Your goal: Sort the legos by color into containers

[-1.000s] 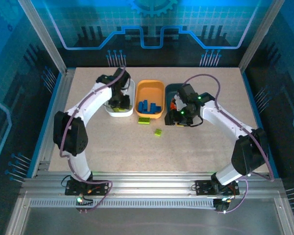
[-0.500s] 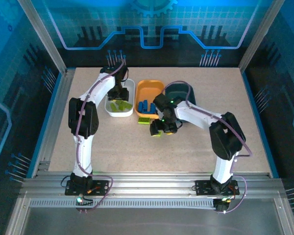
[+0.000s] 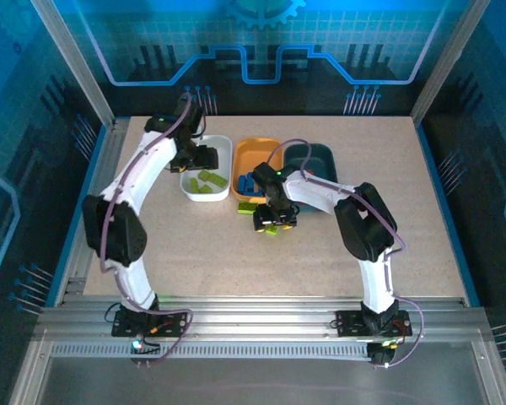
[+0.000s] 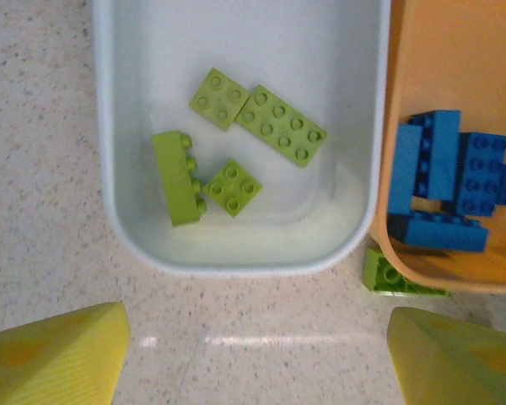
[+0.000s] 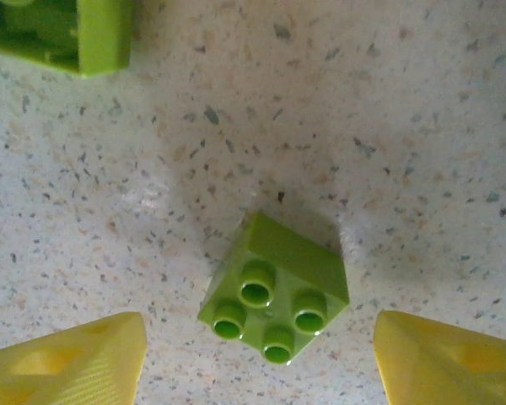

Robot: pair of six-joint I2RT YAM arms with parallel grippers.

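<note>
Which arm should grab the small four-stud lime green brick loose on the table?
Right. Its open end effector is poised directly over the small lime green four-stud plastic brick, one finger on either side. The left end effector hangs open by the white plastic tray, farther off.

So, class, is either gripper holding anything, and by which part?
Nothing is held. The left gripper and right gripper are open; a green brick lies untouched between the right fingers.

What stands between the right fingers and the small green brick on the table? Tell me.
Nothing visible. The small green brick sits on the table between the open right fingers; a second green brick lies apart from it.
</note>
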